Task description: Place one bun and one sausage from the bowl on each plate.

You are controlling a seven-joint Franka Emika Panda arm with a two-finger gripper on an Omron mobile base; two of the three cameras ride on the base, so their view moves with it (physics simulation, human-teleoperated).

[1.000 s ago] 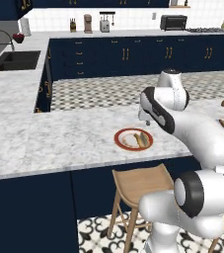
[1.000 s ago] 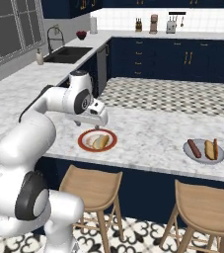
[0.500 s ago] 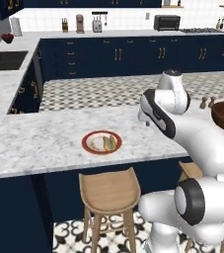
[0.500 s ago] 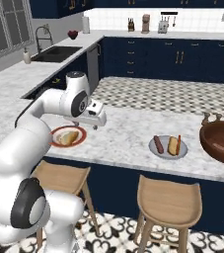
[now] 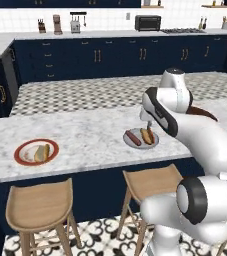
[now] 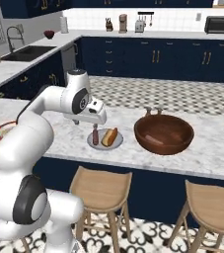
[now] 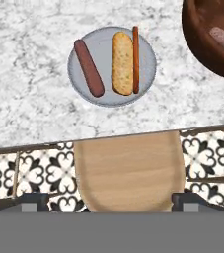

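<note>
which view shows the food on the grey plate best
The hand view: it looks straight down on the grey plate, with a dark sausage, half a bun and its other half on edge, lying side by side. The left base view shows the plate small and beside the arm; the right base view shows it small, at a slant.

Bare counter (image 7: pixel 29 99) surrounds grey plate (image 7: pixel 148 74); bowl (image 7: pixel 202 44) crowds one side.
</note>
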